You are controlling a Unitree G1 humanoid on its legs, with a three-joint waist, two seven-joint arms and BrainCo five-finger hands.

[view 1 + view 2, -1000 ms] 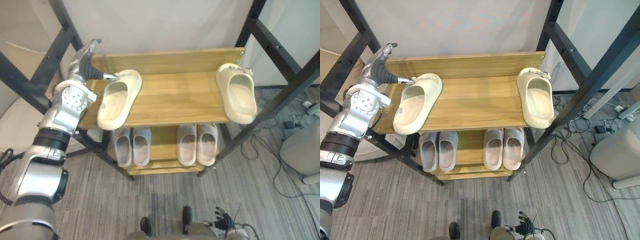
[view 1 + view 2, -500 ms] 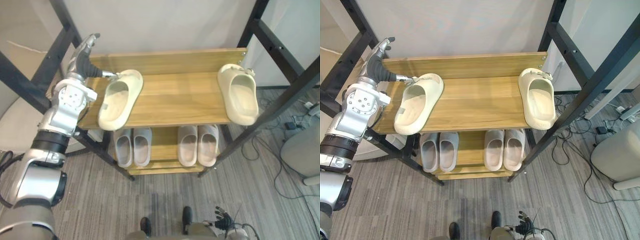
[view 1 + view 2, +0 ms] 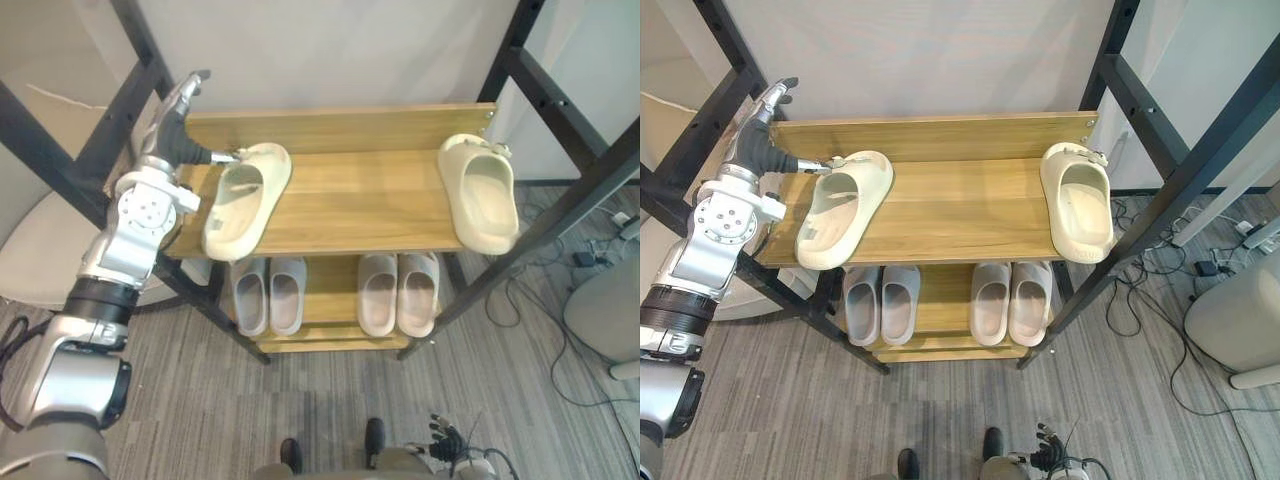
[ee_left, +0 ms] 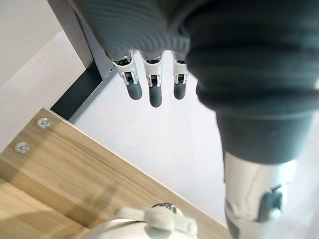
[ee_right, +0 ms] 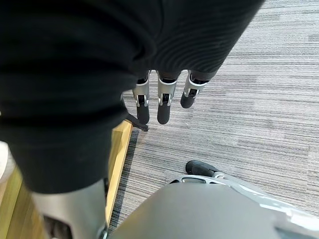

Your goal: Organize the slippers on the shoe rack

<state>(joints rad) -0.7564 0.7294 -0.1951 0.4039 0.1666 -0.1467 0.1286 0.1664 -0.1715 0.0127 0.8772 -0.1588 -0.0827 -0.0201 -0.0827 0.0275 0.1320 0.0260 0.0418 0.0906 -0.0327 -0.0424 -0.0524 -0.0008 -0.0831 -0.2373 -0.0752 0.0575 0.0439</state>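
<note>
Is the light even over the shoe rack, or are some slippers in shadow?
Left eye view: the top shelf and its two cream slippers are brightly lit; the grey slippers beneath sit in its shade. Right eye view: the same.

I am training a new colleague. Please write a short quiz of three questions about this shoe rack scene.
1. True or false: the left cream slipper and the right cream slipper both lie on the top shelf.
2. How many grey slippers stand on the lower shelf? A) two B) four C) six
3. Fill in: the robot's ___ hand is raised beside the left cream slipper.

Key: 1 true; 2 B; 3 left, the left hand.
</note>
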